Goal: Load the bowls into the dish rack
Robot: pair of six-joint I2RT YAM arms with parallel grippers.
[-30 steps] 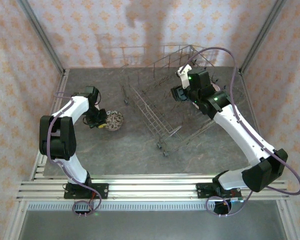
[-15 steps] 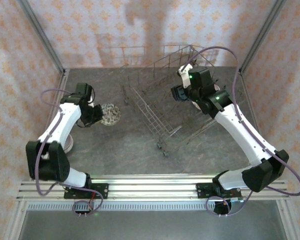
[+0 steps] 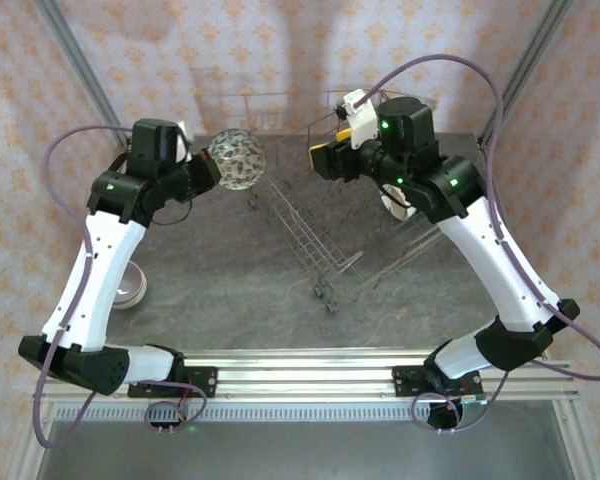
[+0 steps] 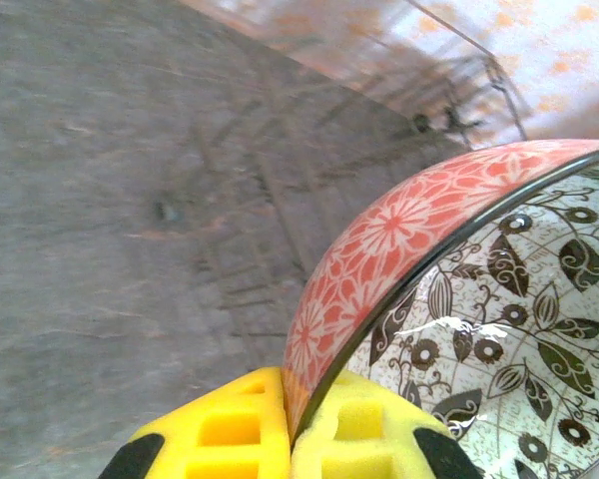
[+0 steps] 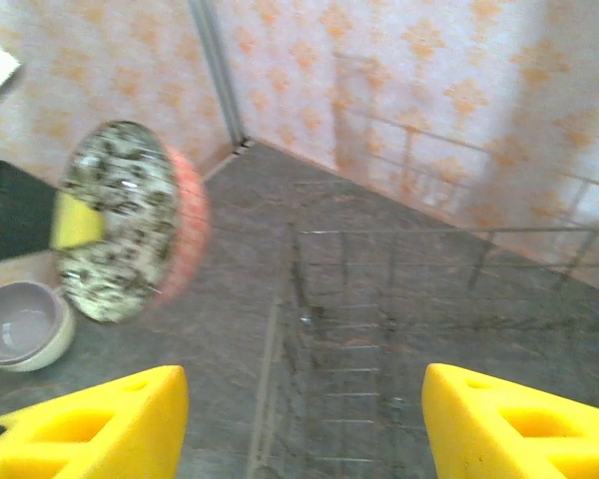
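A bowl (image 3: 237, 158) with a red-pink floral outside and a dark leaf pattern inside hangs in the air on edge, left of the dish rack (image 3: 320, 235). My left gripper (image 3: 208, 166) is shut on its rim; in the left wrist view the yellow pads (image 4: 230, 429) pinch the rim of the bowl (image 4: 499, 289). My right gripper (image 3: 326, 160) hovers open and empty above the rack's far side, and its view faces the held bowl (image 5: 120, 225) across the wire rack (image 5: 379, 299). A pale mauve bowl (image 3: 130, 286) rests on the table at the left.
The rack stands tilted across the middle of the grey table (image 3: 230, 290), its tall grid sides toward the back wall. A pale bowl (image 3: 400, 205) shows partly under my right arm, inside the rack. Patterned walls and metal posts close in the back and sides.
My left arm has lifted the patterned bowl off the table and carried it up and back toward the rack. My right gripper has moved left and higher over the rack.
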